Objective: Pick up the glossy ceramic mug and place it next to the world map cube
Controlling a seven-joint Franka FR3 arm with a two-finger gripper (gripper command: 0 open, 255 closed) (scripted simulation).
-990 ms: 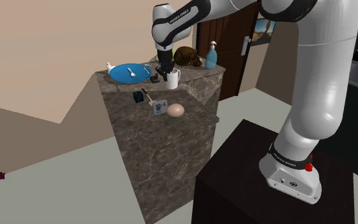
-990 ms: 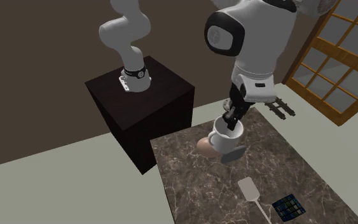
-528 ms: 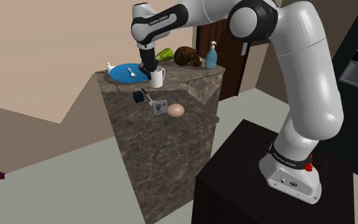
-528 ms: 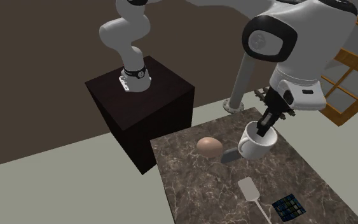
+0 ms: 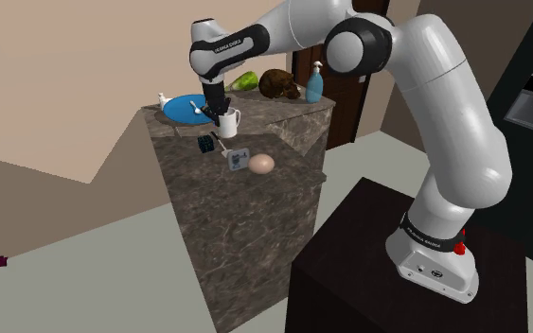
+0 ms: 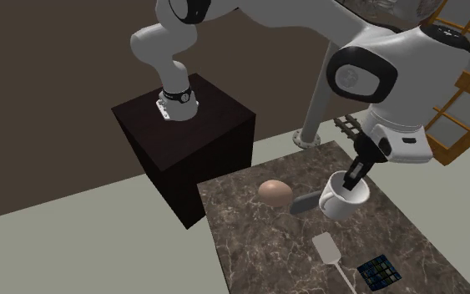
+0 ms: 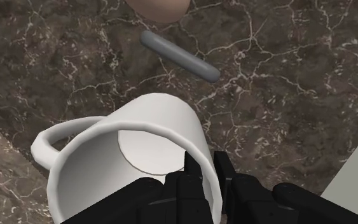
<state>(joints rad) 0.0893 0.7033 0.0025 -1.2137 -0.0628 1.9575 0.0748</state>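
**Mug clamped at the rim, held over the counter, cube apart**

Grip: your gripper [image 7: 206, 167] is closed narrow on the wall of the white mug [image 7: 133, 165]. One black finger sits inside the rim and one outside, on the side opposite the handle.

Second exterior view: the mug [image 6: 344, 196] hangs upright under the gripper [image 6: 356, 171], over the dark marble counter [image 6: 258, 250]. You cannot tell whether its base touches the stone.
- The tan egg-shaped object [image 6: 275, 192] is at 9 o'clock of the mug.
- The grey rod [image 6: 306, 200] lies between the two, with its end just beside the mug.
- The white spatula [image 6: 329, 248] is at 6 o'clock, near the mug.
- The world map cube [image 6: 379, 271] is at 5 o'clock, beside the spatula's handle and apart from the mug.

Shoulder view, taken from the mug [image 5: 229, 120]:
- The cube [image 5: 205, 143] is at 7 o'clock, near but not touching.
- The blue plate [image 5: 177, 110] is at 10 o'clock.
- The blue bottle [image 5: 313, 83] is at 2 o'clock, well apart.
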